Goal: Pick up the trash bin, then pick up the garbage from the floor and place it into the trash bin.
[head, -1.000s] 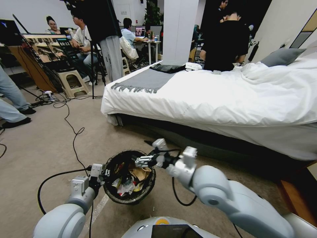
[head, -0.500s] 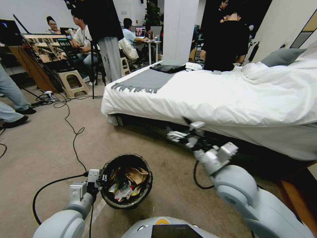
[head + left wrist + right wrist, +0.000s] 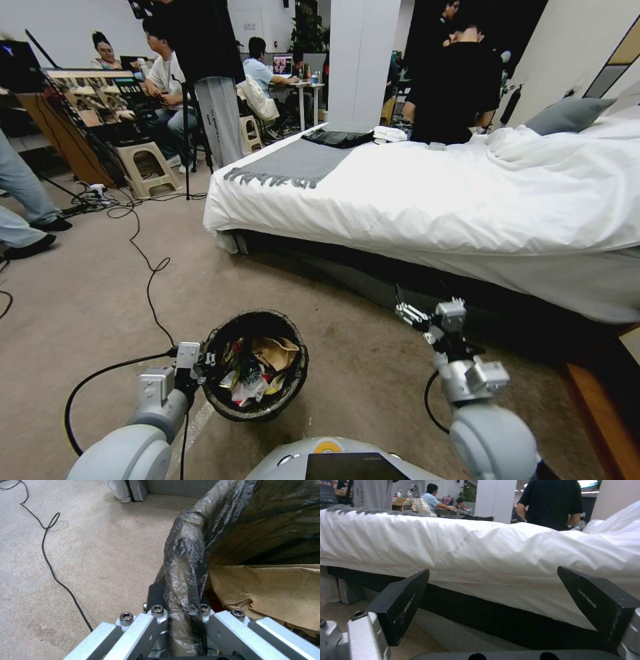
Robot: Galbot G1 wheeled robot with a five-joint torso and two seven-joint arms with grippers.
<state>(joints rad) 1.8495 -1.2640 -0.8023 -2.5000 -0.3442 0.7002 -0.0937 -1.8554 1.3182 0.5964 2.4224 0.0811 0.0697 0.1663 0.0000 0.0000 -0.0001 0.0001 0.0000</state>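
A big white bed [image 3: 467, 193] stands on tan carpet [image 3: 87, 293]. The trash bin [image 3: 230, 407], full of garbage [image 3: 257, 370], sits by the robot's front. The left gripper [image 3: 203, 360] pinches its bagged rim. The right gripper [image 3: 407, 311], fingers [image 3: 400, 605] wide apart, points at the bed.

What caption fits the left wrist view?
Left gripper clamped on the bag-lined rim of the trash bin, tan paper scrap inside, over carpet.

- bed [image 3: 467, 193], white duvet, the landmark
- grey throw [image 3: 293, 163] across its foot end
- grey pillow [image 3: 567, 115] at its head
- black cable [image 3: 143, 253] on carpet beside it
- beige stool [image 3: 148, 167] beyond its foot, possibly plastic
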